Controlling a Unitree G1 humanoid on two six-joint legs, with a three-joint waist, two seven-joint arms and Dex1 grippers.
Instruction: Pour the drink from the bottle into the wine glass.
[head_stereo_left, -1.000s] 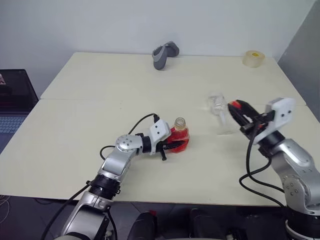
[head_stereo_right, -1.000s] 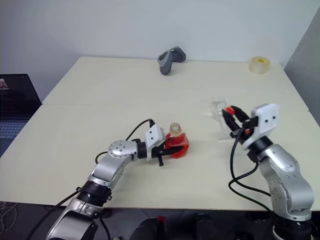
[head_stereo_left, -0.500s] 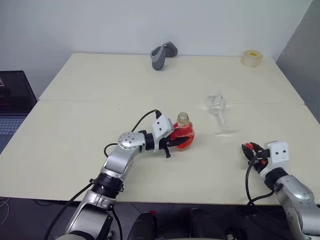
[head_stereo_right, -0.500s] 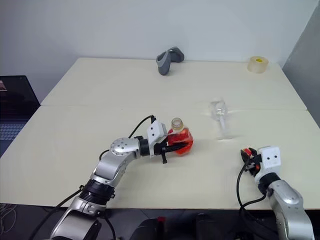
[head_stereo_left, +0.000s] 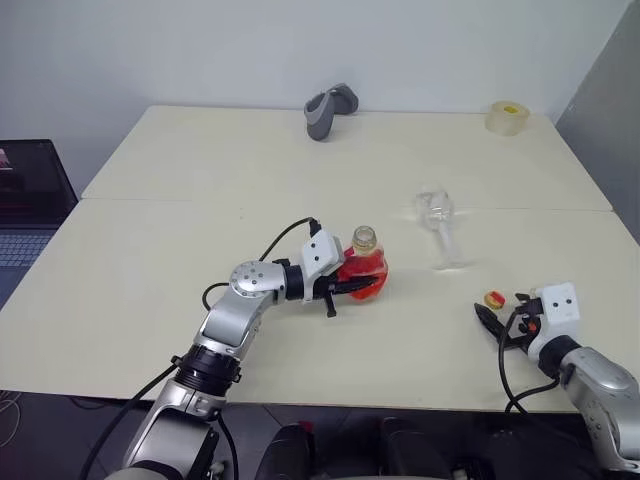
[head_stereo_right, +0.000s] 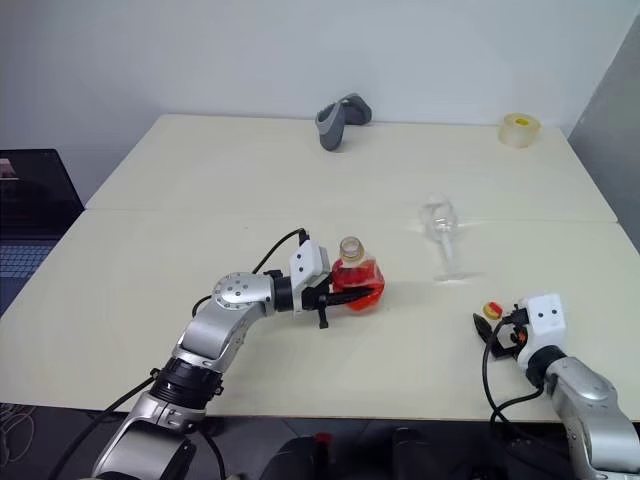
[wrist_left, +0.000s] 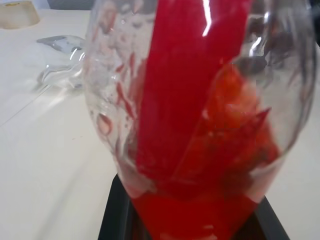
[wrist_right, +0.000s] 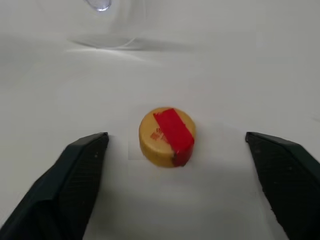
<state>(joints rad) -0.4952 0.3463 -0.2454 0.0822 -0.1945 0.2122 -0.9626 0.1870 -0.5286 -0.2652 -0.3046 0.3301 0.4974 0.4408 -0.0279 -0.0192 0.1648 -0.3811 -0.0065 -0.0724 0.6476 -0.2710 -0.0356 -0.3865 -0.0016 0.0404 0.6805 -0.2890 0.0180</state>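
With its cap off, the bottle (head_stereo_left: 364, 268) is held upright above mid-tabletop (head_stereo_left: 150, 260), red drink (wrist_left: 200, 150) low in its body, pinched by the left end effector (head_stereo_left: 345, 288). Wine glass (head_stereo_left: 438, 222) stands to its right, apart. Cap (wrist_right: 167, 136), yellow with red strip, lies flat near the front right edge, between the spread fingers (wrist_right: 75, 175) of the right end effector (head_stereo_left: 497, 322), untouched. Grey object (head_stereo_left: 328, 109) and tape roll (head_stereo_left: 506, 116) at the far edge.
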